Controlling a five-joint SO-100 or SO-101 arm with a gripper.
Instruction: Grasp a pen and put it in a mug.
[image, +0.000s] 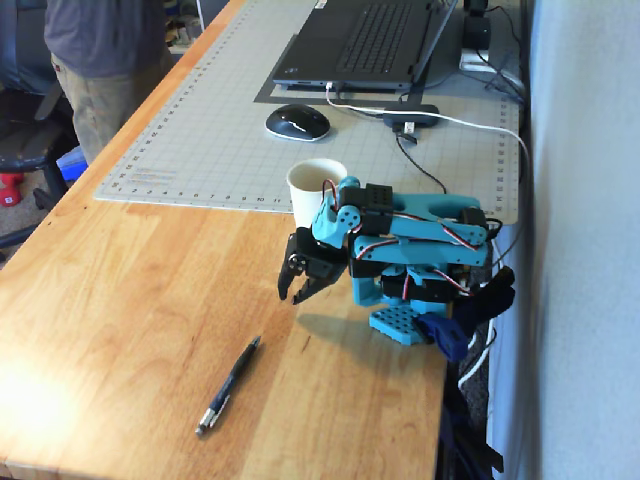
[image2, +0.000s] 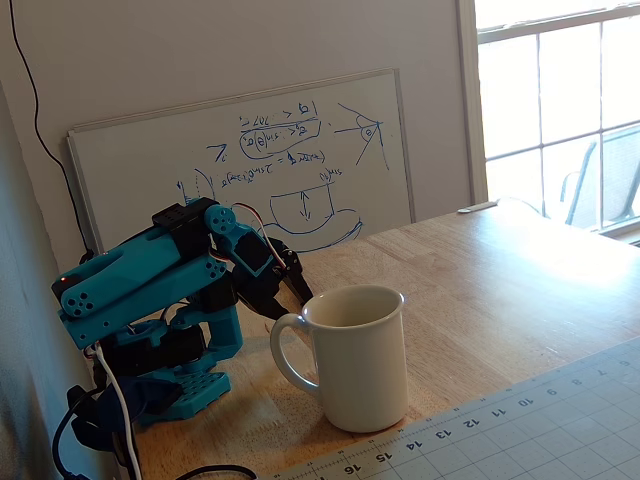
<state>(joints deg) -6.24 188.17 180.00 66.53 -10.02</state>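
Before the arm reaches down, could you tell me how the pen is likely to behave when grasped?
The pen looks slim and rigid, so it probably won't bend. Lying flat on smooth wood, its round barrel may roll if nudged. The gripper hangs above it, apart; a narrow body likely needs a centred pinch.

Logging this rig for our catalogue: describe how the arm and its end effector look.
The arm has a turquoise-blue printed plastic shell with black servo blocks at the joints and a perforated blue base. Thin red and white wires loop along it. The end effector is black, with two tapered fingers.
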